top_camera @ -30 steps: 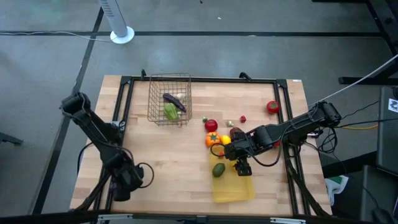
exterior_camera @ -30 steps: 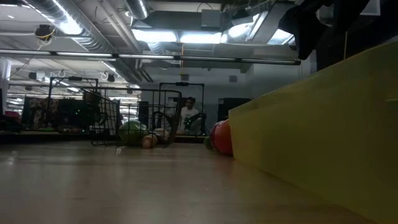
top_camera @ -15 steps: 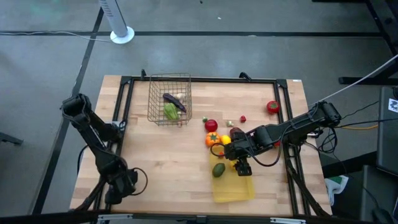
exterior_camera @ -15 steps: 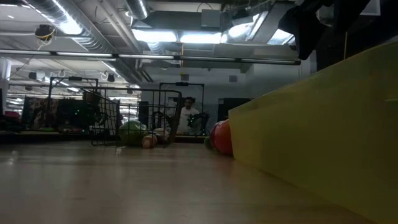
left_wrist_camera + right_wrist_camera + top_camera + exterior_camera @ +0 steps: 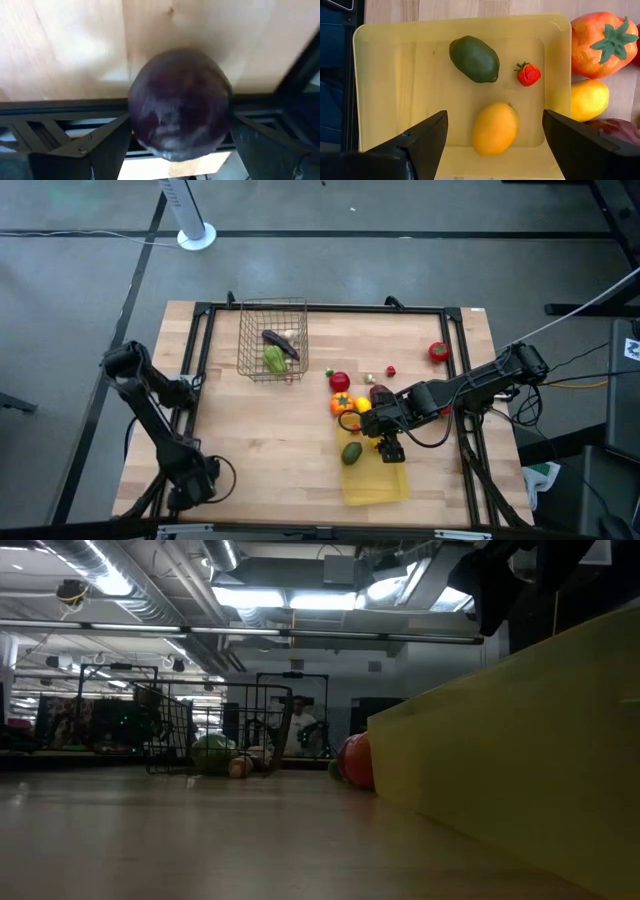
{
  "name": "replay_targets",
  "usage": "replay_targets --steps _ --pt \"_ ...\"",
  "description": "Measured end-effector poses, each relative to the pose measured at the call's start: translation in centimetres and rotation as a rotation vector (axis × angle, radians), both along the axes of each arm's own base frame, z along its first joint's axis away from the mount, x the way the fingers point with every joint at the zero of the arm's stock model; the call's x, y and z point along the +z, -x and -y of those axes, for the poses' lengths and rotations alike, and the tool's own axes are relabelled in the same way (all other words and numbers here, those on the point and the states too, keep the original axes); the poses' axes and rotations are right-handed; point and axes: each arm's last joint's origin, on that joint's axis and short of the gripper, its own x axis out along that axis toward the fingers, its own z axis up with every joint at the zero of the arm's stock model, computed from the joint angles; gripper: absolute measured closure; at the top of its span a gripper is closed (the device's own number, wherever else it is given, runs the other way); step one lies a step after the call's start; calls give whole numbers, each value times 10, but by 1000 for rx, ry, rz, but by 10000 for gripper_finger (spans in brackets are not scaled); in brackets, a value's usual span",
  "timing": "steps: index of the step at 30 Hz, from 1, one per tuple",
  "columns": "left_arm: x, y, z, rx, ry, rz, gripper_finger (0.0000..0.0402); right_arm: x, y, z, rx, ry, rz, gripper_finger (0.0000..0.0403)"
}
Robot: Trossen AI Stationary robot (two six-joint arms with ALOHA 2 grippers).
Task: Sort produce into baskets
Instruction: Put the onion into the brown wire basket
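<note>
My left gripper [image 5: 192, 480] is at the table's near left corner, open above a dark purple round fruit [image 5: 180, 105]. My right gripper [image 5: 390, 448] hangs open over the yellow tray [image 5: 378, 485], touching nothing. In the right wrist view the tray [image 5: 380, 75] holds a green avocado [image 5: 474, 58], a small red strawberry [image 5: 528, 74] and a yellow fruit [image 5: 494, 127]. The wire basket [image 5: 272, 340] at the far left holds a purple eggplant [image 5: 280, 343] and a green piece [image 5: 273, 360]. Loose produce [image 5: 342, 402] lies beside the tray's far end. My left gripper holds nothing; the purple fruit is in view below its two open fingers [image 5: 95, 150]. The fingers come from above, pointing down. The fruit sits over the black frame rail at the table's edge; whether it rests on anything I cannot tell.
A red tomato [image 5: 340, 382], a dark red piece [image 5: 380, 392] and small bits [image 5: 391, 370] lie mid-table. Another red fruit [image 5: 438, 352] lies near the right rail. A black frame [image 5: 200, 350] runs round the table. In the low view the tray wall [image 5: 520, 740] fills the right side.
My left arm has folded lower and its gripper has gone toward the table's near left corner. My right gripper has kept still over the tray.
</note>
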Motion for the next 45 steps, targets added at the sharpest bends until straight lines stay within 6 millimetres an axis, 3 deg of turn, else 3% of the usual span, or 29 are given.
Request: replay_targets --steps 10,19,25,37,45 --pt "-17 -9 3 29 -51 -1 75 0 0 0 0 0 0 81" --pt "-18 -18 -3 76 -55 -10 129 0 0 0 0 0 0 81" --pt "-18 -31 -5 128 -12 24 134 0 0 0 0 0 0 81" --pt "4 -94 -20 239 106 242 135 0 0 0 0 1 -1 81" --pt "12 -148 -60 311 111 540 135 0 0 0 0 1 -1 81"
